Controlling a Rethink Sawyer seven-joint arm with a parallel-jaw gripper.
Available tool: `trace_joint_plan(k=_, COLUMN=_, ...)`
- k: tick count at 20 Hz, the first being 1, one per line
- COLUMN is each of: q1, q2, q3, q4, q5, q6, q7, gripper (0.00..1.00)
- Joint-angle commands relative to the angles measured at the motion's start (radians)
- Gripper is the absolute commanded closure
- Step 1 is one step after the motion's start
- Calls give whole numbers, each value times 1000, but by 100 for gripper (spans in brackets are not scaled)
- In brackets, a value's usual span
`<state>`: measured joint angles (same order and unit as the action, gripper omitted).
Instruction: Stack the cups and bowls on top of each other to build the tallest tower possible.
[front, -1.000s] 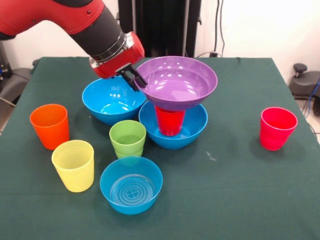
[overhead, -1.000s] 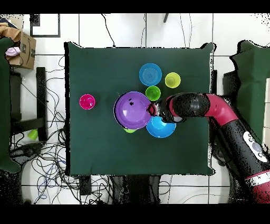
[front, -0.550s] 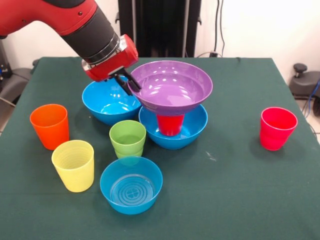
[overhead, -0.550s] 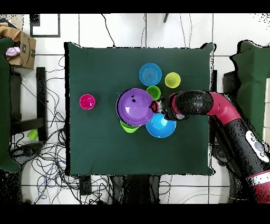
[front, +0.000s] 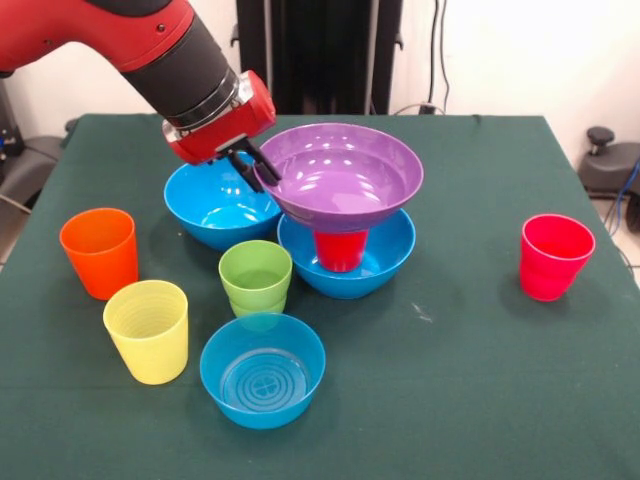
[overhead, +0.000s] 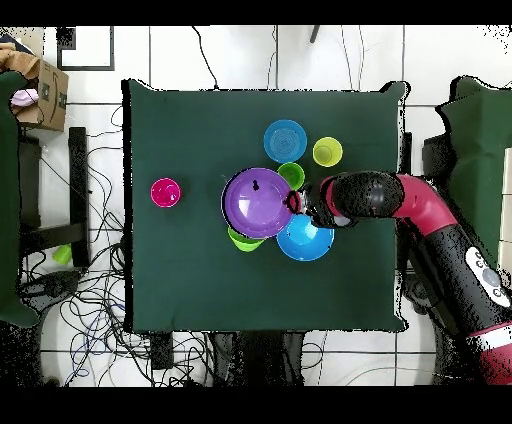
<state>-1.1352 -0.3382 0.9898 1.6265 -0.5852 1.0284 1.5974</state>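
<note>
Gripper (front: 262, 172) clenched on rim of purple bowl (front: 345, 180), resting on red cup (front: 340, 250) inside blue bowl (front: 350, 262), mid-table. Best levelled and centred before release; slight tilt risks toppling tower.

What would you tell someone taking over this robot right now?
Gripper: shut on the purple bowl's rim.
Tower so far: big blue bowl, red cup in it, purple bowl on the cup.
Loose on the table: a second big blue bowl, small blue bowl, orange cup, yellow cup, green cup, pinkish-red cup.
Done: three pieces stacked.
Left: release the purple bowl, then add the loose cups and bowls.
</note>
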Motion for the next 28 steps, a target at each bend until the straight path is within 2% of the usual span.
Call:
trace_joint_plan(k=1, q1=38, q2=-17, q3=-48, q4=34, q5=-86, q6=-84, q7=-154, gripper=100)
trace_joint_plan(k=9, q1=46, q2=26, q3=-64, q4=16, q5=-109, q6=-114, q7=-164, gripper=100)
trace_joint_plan(k=20, q1=61, q2=21, q3=-65, q4=28, q5=-86, q6=-86, q7=-146, gripper=100)
trace_joint_plan(k=28, q1=56, q2=2, q3=-63, q4=89, q5=-84, q6=-98, q7=-117, gripper=100)
